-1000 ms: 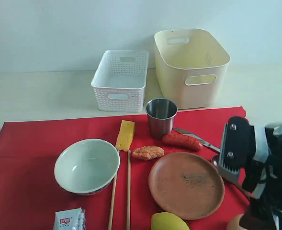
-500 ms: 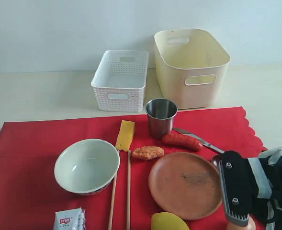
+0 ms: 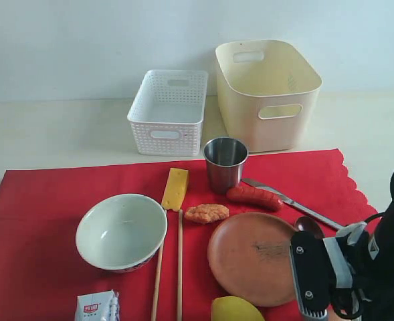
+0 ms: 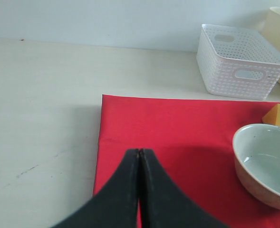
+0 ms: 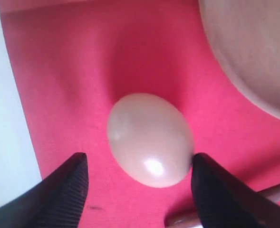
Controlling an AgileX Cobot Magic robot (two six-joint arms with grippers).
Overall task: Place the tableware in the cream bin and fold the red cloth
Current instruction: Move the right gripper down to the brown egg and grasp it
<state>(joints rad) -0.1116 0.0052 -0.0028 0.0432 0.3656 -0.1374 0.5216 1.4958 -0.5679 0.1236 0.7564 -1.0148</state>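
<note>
- R pincer: fingers spread either side of an egg lying on the red cloth; not pinching it.
- Vs 0.5 s ago: R arm is lower, nearer the brown plate; more of the knife and the spoon now show.
- L pincer: tips pressed together, over a cloth corner.
- Also on cloth: green bowl, steel cup, chopsticks, sausage, cheese, lemon.
- Cream bin and white basket stand on the counter behind the cloth.
- Small packet by the bowl: print unreadable.
</note>
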